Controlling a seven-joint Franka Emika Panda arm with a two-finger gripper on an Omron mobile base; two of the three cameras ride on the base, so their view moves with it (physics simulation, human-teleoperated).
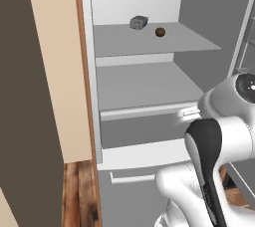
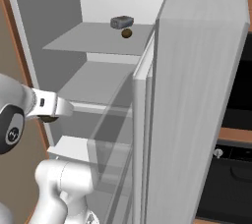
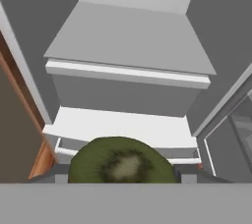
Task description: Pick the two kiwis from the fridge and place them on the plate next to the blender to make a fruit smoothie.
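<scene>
One kiwi [image 3: 120, 161] sits between our end effector's [image 3: 119, 178] two fingers in the hand view, green-brown and close to the lens, with a dark finger tip at each side of it; we read that as the end effector closed narrow on the fruit and holding it. Second kiwi [image 1: 160, 32] rests on the upper shelf [image 1: 199, 44] of the open fridge [image 1: 139, 2], just beside a grey angular lump [image 1: 138, 22], not touching it as far as we can tell.

Hand view looks down over the lower shelf [image 3: 128, 41] and the drawer front [image 3: 123, 98], so we judge the hand is at the fridge mouth, above the drawer. Fridge door [image 2: 197, 110] stands open at the right of the arm.

Step in hand, as we judge it: carrying the first kiwi out of the fridge. Roughly a quarter of the task, with one fruit gripped and none delivered.

Next move calls for pulling the hand clear of the shelves and the door edge without knocking either, then driving or swinging to the plate beside the blender. The grip looks shallow on a round fruit, so a slip is possible.

No brands, labels or writing can be read anywhere in these views.
</scene>
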